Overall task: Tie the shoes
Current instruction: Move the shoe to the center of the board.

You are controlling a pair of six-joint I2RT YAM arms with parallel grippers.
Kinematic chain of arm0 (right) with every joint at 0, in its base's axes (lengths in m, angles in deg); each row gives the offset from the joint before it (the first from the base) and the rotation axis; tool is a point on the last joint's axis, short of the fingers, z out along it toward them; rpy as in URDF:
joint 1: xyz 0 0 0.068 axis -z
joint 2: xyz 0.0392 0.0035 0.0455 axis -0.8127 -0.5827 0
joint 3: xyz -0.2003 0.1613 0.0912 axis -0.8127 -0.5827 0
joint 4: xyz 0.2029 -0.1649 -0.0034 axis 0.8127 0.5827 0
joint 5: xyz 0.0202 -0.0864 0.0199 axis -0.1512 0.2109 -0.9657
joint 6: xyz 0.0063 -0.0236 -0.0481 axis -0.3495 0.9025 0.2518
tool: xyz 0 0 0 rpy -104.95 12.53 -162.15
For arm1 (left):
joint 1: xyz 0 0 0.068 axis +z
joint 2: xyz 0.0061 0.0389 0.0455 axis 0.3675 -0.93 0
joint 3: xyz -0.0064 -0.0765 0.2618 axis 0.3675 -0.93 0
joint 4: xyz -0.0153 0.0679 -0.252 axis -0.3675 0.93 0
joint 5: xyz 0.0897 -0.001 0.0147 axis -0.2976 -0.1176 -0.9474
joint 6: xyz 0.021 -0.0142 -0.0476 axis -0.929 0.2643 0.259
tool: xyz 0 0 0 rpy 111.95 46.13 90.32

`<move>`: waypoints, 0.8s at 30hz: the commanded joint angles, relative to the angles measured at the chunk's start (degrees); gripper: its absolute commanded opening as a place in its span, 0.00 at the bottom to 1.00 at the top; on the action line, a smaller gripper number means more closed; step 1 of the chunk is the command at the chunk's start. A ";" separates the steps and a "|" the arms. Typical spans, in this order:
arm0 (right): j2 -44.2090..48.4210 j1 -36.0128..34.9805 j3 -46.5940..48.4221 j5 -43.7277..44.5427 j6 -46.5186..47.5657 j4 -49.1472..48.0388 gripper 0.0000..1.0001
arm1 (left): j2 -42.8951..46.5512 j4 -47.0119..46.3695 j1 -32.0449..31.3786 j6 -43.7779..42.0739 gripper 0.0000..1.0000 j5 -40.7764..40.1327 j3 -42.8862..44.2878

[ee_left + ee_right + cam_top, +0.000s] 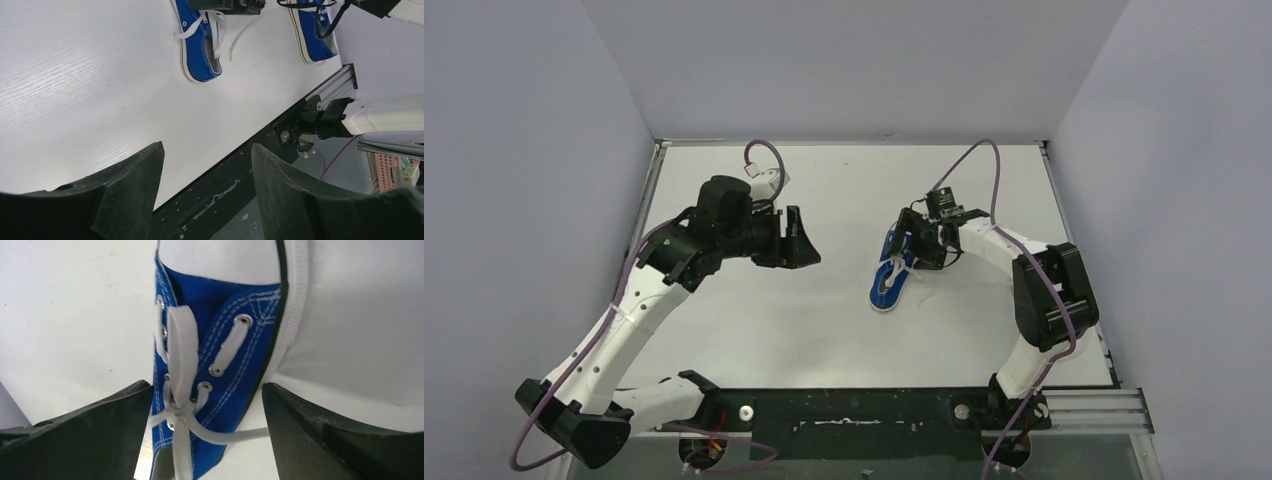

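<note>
While the right gripper (206, 390) hangs spread over one blue shoe (887, 282), a finger on each side of its white laces (181, 365), the left gripper (802, 242) hovers spread and empty well to that shoe's left. The second shoe (314, 30) lies near the first, on the side away from the left gripper.

Pair of small blue canvas sneakers with white soles and white laces.

First shoe (886, 287): upright on its sole, a little right of the bench (754, 330) centre. Heel opening faces the near edge. Laces (216, 35) are undone and the ends trail loose beside it. Close up, they cross at the top eyelets with no bow.

Second shoe (314, 31): upright, toward the near right corner, roughly parallel to the first. Hidden in the overhead view.
</note>
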 commanded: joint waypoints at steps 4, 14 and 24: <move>-5.19 -8.07 5.30 10.65 -2.01 -14.08 0.71 | 4.99 11.38 -0.39 -2.79 0.61 -6.87 8.36; -19.06 -19.54 26.59 17.23 -15.13 -17.73 0.78 | 8.50 17.11 -0.24 -3.72 0.53 -11.47 8.22; -6.56 -9.90 36.70 15.34 8.49 26.87 1.00 | 10.15 16.58 0.52 -1.01 0.66 -20.92 7.14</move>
